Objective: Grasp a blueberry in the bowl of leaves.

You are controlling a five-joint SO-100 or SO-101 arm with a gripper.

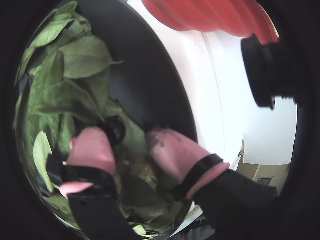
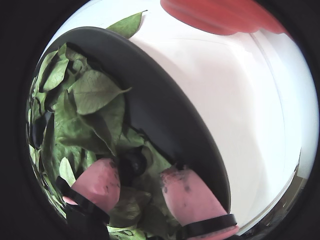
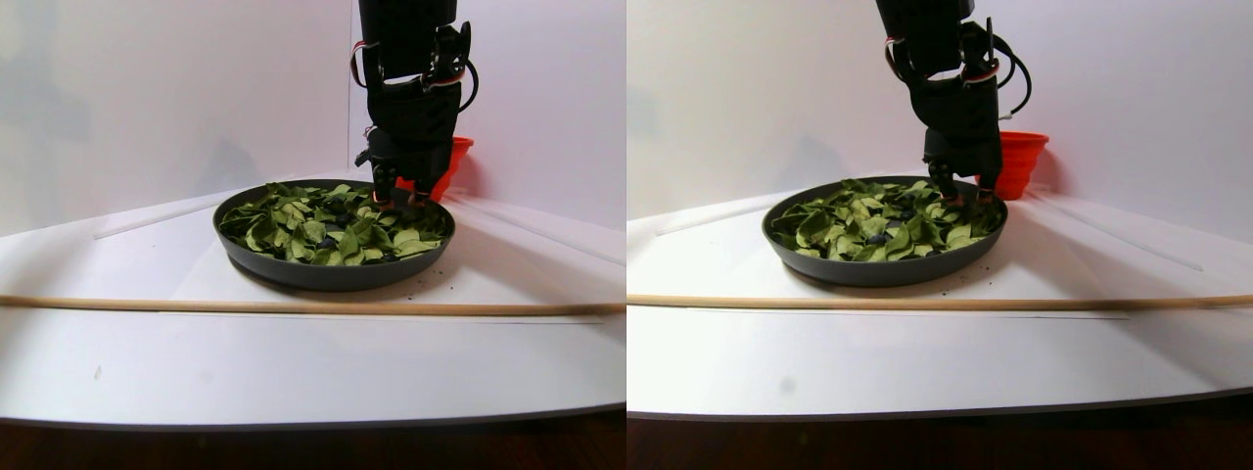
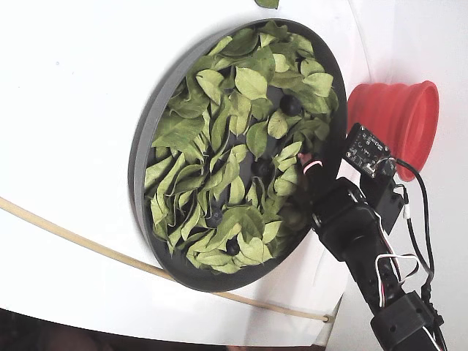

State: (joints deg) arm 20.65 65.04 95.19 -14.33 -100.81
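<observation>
The dark grey bowl (image 4: 146,146) holds many green leaves (image 4: 219,124) with a few dark blueberries (image 4: 290,104) among them. My gripper (image 1: 127,137) is open, its two pink fingertips (image 1: 92,147) pressed down into the leaves close to the bowl's rim (image 1: 150,75). One blueberry (image 1: 116,129) lies just ahead of the gap, touching the left fingertip's inner edge. It also shows in the other wrist view (image 2: 134,162), between the tips of the gripper (image 2: 140,172). In the stereo pair view the gripper (image 3: 396,201) stands at the bowl's (image 3: 333,269) far right side.
A red ribbed cup (image 4: 395,117) stands just outside the bowl beside the arm; it also shows in a wrist view (image 1: 210,15). A thin wooden stick (image 3: 294,306) lies across the white table in front of the bowl. One stray leaf (image 2: 127,25) lies outside the rim.
</observation>
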